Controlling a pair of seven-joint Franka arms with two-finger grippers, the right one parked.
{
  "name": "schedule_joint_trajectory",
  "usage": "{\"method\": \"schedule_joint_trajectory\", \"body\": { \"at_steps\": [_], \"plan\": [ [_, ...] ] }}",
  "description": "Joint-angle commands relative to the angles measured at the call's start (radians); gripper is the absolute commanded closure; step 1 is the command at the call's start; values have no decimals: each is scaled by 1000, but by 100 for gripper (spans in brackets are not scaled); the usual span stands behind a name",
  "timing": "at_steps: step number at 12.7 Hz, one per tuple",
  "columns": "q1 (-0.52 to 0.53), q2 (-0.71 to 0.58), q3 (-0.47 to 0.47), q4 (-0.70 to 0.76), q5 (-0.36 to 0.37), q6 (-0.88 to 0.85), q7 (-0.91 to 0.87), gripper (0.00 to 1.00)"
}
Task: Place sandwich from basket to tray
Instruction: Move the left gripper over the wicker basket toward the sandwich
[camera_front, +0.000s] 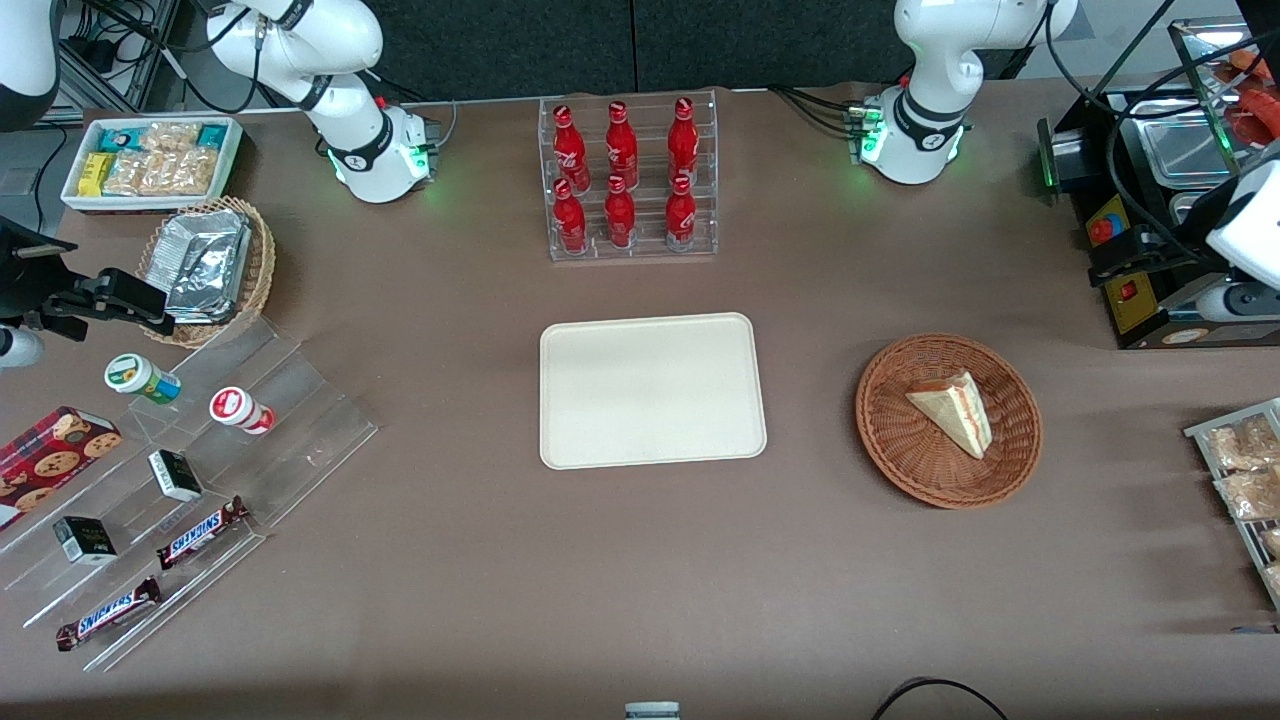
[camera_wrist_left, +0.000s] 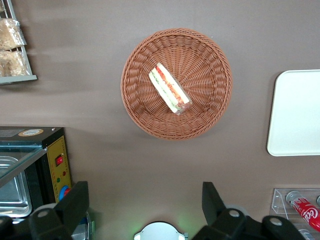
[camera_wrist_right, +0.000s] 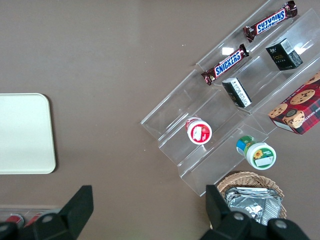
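The sandwich (camera_front: 955, 410) (camera_wrist_left: 170, 88), a cream wedge with red and white filling along its cut edge, lies in the round reddish-brown wicker basket (camera_front: 890, 440) (camera_wrist_left: 210, 60). The cream-white tray (camera_front: 650, 390) (camera_wrist_left: 297, 115) (camera_wrist_right: 22, 132) lies flat beside the basket, toward the parked arm's end, with nothing on it. My left gripper (camera_front: 1130, 262) (camera_wrist_left: 144, 202) hovers high over the table, open and holding nothing. It sits farther from the front camera than the basket, toward the working arm's end. Bare tabletop shows between its black fingers (camera_wrist_left: 75, 202).
A black appliance (camera_front: 1150, 200) stands close to the gripper. A wire rack of snack packs (camera_front: 1240, 470) lies at the working arm's end. A clear rack of red bottles (camera_front: 625, 180) stands above the tray. A tan basket of foil packs (camera_front: 205, 265) and an acrylic snack stand (camera_front: 200, 460) sit near the parked arm.
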Motion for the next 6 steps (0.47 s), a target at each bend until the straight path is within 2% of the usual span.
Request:
{"method": "schedule_joint_trajectory", "body": {
  "at_steps": [1, 4, 6],
  "plan": [
    [2, 2, -6, 21, 12, -19, 12, 0],
    [2, 2, -9, -9, 35, 7, 1, 0],
    [2, -41, -9, -124, 30, 91, 3, 0]
  ]
}}
